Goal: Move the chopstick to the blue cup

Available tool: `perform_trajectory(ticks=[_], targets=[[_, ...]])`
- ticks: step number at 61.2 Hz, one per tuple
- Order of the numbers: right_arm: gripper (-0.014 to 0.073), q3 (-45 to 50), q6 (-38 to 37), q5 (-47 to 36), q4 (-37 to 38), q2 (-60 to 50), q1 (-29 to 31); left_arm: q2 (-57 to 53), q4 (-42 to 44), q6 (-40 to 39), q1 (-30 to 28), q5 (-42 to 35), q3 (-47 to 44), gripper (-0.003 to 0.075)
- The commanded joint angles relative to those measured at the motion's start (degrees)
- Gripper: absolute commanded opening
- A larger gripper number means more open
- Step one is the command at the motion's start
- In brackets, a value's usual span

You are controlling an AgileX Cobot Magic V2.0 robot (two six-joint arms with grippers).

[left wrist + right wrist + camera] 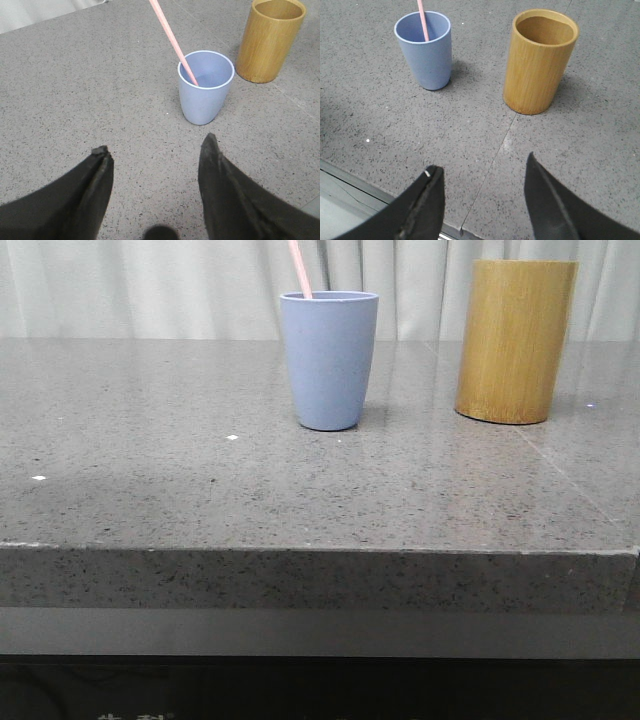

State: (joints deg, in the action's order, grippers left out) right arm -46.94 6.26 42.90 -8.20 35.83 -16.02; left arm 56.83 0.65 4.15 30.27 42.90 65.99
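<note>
The blue cup (328, 360) stands upright on the grey stone table (150, 480), also in the left wrist view (205, 87) and the right wrist view (426, 50). A pale pink chopstick (300, 268) leans inside it, its top running out of the picture; it shows in the left wrist view (172, 41) and the right wrist view (422, 19). My left gripper (156, 145) is open and empty, above the table short of the cup. My right gripper (482, 167) is open and empty near the table's front edge. Neither gripper shows in the front view.
A taller yellow-brown bamboo cylinder (514, 340) stands to the right of the blue cup, seemingly empty in the right wrist view (540, 60) and seen in the left wrist view (270, 40). A pale curtain (150, 285) hangs behind the table.
</note>
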Motion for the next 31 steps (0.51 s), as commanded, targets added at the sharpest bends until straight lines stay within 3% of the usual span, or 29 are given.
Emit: perform_trajectory(ticks=[1,7,17,24,31], targets=[[0.0376,-0.4,0.0,-4.9,-0.4,-2.0,0.4,-1.0,-0.1,0.0,-0.1,-4.4,1.6,0.0375],[0.0278,-0.3,0.0,-4.7,-0.2,-2.5,0.4,-1.0,-0.1,0.0,-0.1,-4.4,1.6,0.0299],[0.0012,-0.3,0.0,-4.5,-0.2,-2.5,0.4,-1.0,-0.1,0.0,-0.1,-4.4,1.6,0.0095],[-0.0123,-0.3,0.0,-4.5,-0.2,-2.5,0.4,-1.0,-0.1,0.0,-0.1,-4.4,1.6,-0.002],[-0.0118,-0.3,0.0,-4.3,-0.1,-2.5,0.4,-1.0,-0.1,0.0,-0.1,-4.4,1.6,-0.0019]])
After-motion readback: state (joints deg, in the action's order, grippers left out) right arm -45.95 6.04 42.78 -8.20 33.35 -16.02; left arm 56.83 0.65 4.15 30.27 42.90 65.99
